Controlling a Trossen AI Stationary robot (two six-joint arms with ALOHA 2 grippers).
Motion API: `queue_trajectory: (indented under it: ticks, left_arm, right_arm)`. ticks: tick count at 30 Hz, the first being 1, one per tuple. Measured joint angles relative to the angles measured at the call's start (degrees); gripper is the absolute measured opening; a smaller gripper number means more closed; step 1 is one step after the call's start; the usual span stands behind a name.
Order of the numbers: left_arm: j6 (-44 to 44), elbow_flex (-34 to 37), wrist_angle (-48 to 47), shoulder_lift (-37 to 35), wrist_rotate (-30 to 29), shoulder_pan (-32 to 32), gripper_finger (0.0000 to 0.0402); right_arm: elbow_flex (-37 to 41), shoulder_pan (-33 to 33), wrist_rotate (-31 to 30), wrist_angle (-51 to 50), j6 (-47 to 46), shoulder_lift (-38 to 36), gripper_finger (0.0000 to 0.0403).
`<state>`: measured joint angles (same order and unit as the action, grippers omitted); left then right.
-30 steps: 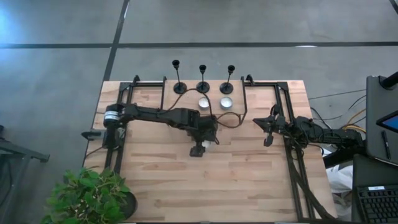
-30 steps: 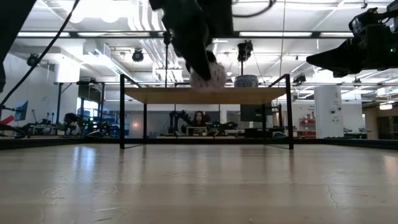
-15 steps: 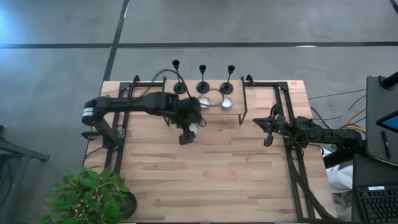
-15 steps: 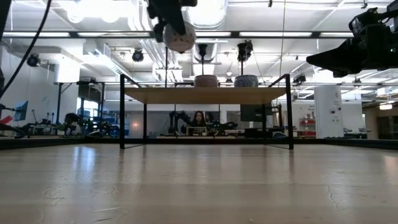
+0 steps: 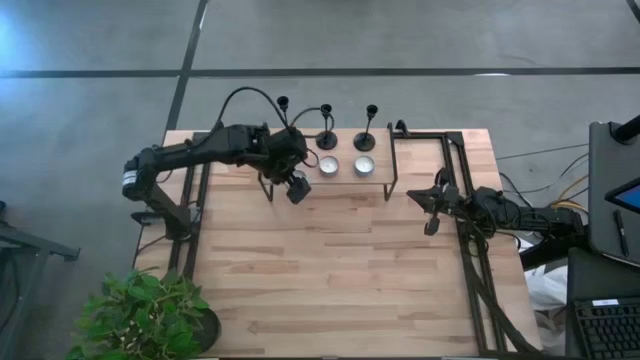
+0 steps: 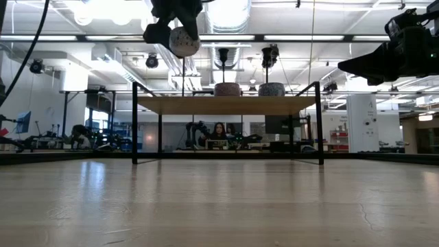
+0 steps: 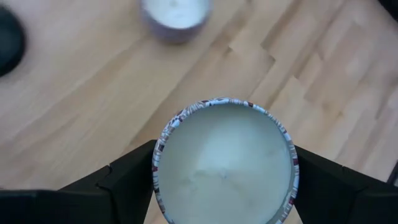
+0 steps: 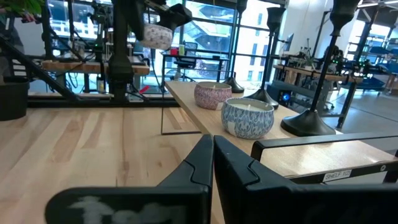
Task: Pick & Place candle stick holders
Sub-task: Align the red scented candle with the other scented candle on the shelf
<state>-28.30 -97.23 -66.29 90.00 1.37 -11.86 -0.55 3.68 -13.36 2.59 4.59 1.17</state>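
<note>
Candle stick holders: three black ones in a row at the table's (image 5: 330, 270) far edge, on a raised shelf (image 6: 226, 104); left holder (image 5: 285, 120) partly hidden by the left arm, middle (image 5: 326, 128) and right (image 5: 369, 127) in plain sight. Two small candle tins (image 5: 345, 165) sit just in front of the middle and right ones.

Left tool (image 5: 297, 186): above the shelf's left part, near the left holder, jaws wide and clamped on a third candle tin (image 7: 225, 160), which is clear of the wood.

Right tool (image 5: 430, 222): parked at the table's right side, fingers shut, holding nothing.

Step in hand (judged): set the tin down in front of the left holder, matching the other two. To do it well: keep the tin level, line it up w/ the row, lower straight until the base rests on the shelf, then release; keep arm and cable clear of the thin stem beside it, since a nudge could tip it.
</note>
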Motion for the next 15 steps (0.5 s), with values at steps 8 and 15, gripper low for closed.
queue_trajectory:
  ticks: [8,15]
  left_arm:
    - [-3.84,-0.02,-1.13,0.28,-0.54,-3.15,0.0311]
    - [-3.78,-0.02,-2.99,2.12,-0.87,-6.11,0.0311]
  right_arm:
    - [0.02,0.00,0.00,0.00,0.01,0.00,0.0009]
    - [0.00,-0.01,0.02,0.00,0.09,0.00,0.0009]
